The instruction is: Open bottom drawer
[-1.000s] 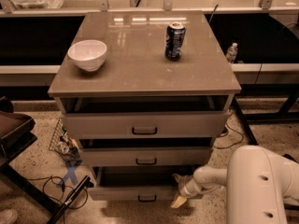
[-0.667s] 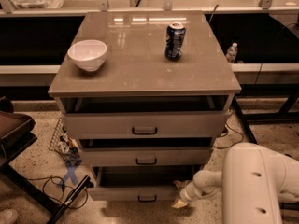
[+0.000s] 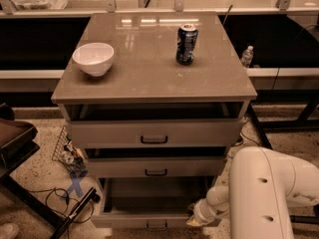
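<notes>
The bottom drawer [image 3: 129,221] is the lowest of three in a grey-beige cabinet. It stands pulled out, its pale interior [image 3: 154,195] shows, and its small black bar handle [image 3: 157,225] sits at the bottom edge of the view. My gripper [image 3: 195,219] is low at the right end of this drawer's front, at its top edge. The white arm [image 3: 264,193] reaches in from the lower right and hides the drawer's right corner.
The middle drawer [image 3: 155,167] and top drawer [image 3: 154,133] are each slightly out. On the cabinet top [image 3: 149,78] stand a white bowl [image 3: 93,58] and a blue can [image 3: 186,44]. A dark chair [image 3: 15,143], cables and a wire basket [image 3: 67,151] lie on the floor to the left.
The bottom drawer has come farther out toward the camera, showing more of its interior. My gripper has moved with its front, and the arm's white body fills more of the lower right.
</notes>
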Controlling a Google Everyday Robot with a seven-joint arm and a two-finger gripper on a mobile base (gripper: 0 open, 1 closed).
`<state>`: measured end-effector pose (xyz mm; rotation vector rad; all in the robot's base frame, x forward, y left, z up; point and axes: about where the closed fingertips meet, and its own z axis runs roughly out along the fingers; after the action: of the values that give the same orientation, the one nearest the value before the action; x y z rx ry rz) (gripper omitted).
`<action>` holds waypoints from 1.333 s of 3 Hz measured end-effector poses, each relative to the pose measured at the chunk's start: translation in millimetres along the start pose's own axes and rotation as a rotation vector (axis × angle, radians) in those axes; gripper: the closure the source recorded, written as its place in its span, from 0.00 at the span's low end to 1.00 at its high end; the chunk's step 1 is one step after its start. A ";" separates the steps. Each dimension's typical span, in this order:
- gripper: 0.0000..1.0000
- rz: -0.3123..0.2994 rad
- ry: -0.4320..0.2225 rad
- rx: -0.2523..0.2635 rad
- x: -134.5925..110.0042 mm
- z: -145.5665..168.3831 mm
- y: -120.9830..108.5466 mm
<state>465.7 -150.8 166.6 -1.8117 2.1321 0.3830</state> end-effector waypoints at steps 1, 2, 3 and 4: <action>1.00 0.026 0.051 -0.015 9.0 -7.6 21.5; 1.00 0.050 0.096 -0.023 16.6 -15.6 36.6; 1.00 0.066 0.140 -0.046 21.6 -21.7 55.0; 1.00 0.063 0.144 -0.050 21.6 -22.0 57.1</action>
<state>404.7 -169.9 177.9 -1.8547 2.3006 0.3326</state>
